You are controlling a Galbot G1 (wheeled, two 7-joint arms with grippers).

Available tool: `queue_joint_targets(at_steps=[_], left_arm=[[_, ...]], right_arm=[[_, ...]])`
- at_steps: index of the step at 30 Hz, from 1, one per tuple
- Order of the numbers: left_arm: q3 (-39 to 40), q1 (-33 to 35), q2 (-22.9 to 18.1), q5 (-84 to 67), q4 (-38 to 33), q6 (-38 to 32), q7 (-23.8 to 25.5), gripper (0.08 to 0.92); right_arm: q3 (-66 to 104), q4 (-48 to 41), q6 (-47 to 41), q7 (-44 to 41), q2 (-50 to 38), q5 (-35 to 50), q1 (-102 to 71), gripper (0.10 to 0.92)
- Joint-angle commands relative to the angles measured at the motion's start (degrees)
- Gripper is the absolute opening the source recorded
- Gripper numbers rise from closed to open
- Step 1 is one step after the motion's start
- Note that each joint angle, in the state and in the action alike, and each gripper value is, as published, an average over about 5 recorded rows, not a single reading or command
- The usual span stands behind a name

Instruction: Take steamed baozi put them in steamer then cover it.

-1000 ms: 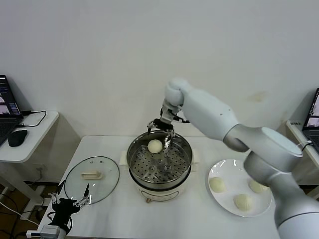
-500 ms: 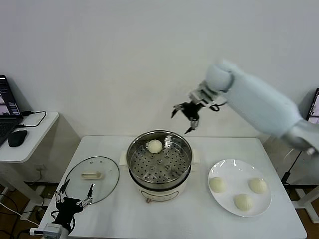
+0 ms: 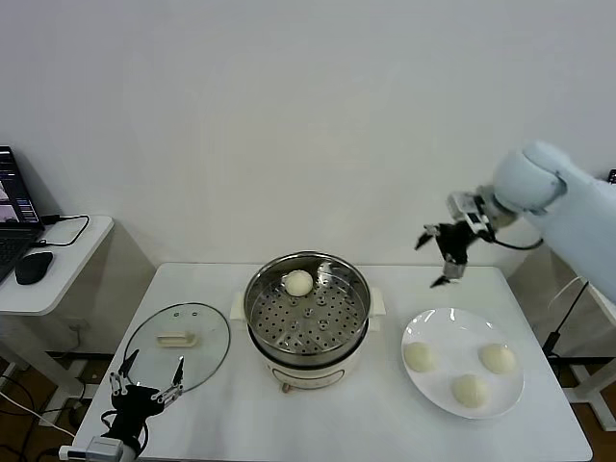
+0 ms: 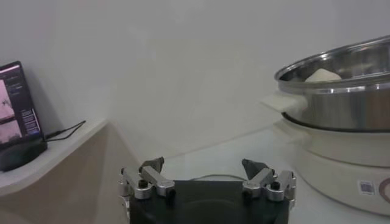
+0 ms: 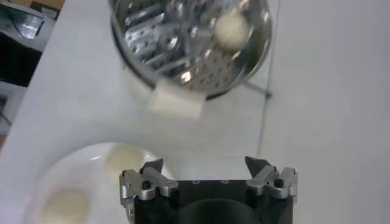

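The steel steamer (image 3: 308,318) stands mid-table with one baozi (image 3: 299,282) on its perforated tray, toward the back. Three more baozi (image 3: 418,357) lie on a white plate (image 3: 438,332) at the right. The glass cover (image 3: 178,346) with its cream handle lies flat on the table to the left. My right gripper (image 3: 441,255) is open and empty, held in the air above the table's back right, between steamer and plate. In the right wrist view the steamer (image 5: 189,42), its baozi (image 5: 231,28) and the plate (image 5: 73,176) show below. My left gripper (image 3: 144,385) is open and empty, low at the front left.
A side table with a laptop (image 3: 12,217) and a mouse (image 3: 33,266) stands at the far left. A second screen (image 3: 604,226) shows at the right edge. In the left wrist view the steamer (image 4: 341,103) stands to one side of the left gripper (image 4: 206,176).
My right gripper has left the steamer empty, swinging up and to the right toward the plate side. The baozi stays in the steamer. The left gripper drifted slightly, staying level.
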Motion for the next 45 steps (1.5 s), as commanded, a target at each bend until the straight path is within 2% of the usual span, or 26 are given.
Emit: queue_joint_targets(at_steps=[1, 12, 26, 45], left_arm=[[0.0, 0.4, 0.0, 0.3, -0.3, 0.0, 0.0, 0.823], [0.1, 0.3, -0.4, 0.9, 1.0, 0.0, 0.0, 0.823], [0.1, -0.4, -0.2, 1.0, 2.3, 0.0, 0.0, 0.823], [0.0, -0.8, 0.1, 0.9, 3.6, -0.1, 0.0, 0.823]], right_arm=[[8.7, 4.9, -3.9, 0.4, -5.3, -6.7, -18.2, 0.823], [10.0, 0.4, -3.0, 5.0, -0.4, -9.8, -23.9, 0.823], [9.9, -5.1, -0.2, 9.5, 5.2, -8.8, -25.4, 0.823], [8.1, -8.0, -0.1, 10.6, 8.9, -9.8, -25.3, 0.823]])
